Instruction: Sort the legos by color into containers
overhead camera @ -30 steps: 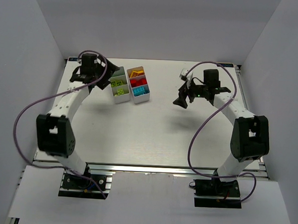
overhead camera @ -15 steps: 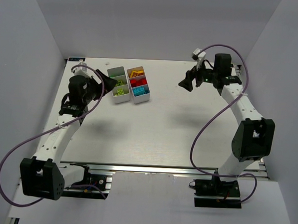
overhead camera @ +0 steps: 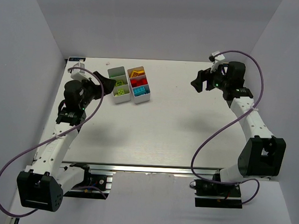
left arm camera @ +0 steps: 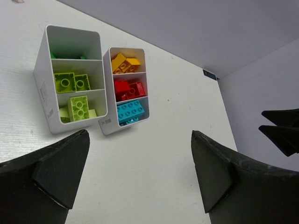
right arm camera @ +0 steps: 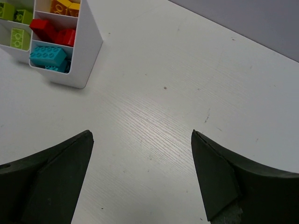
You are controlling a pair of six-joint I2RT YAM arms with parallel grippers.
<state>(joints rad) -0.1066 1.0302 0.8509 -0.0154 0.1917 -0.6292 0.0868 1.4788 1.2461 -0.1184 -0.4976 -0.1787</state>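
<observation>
the left jaws and right jaws hang wide and empty above the tabletop (right arm camera: 187,84), likely because the legos (left arm camera: 74,82) already lie by color in the two trays (left arm camera: 43,88), near ahead of the left jaws and well away from the right ones.

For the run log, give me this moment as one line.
left gripper: open, empty | right gripper: open, empty | legos: all visible ones inside two white trays, grouped by color

Two white trays (left arm camera: 44,93), six compartments (left arm camera: 74,42), two robot arms (overhead camera: 63,132), one table (overhead camera: 163,128).
</observation>
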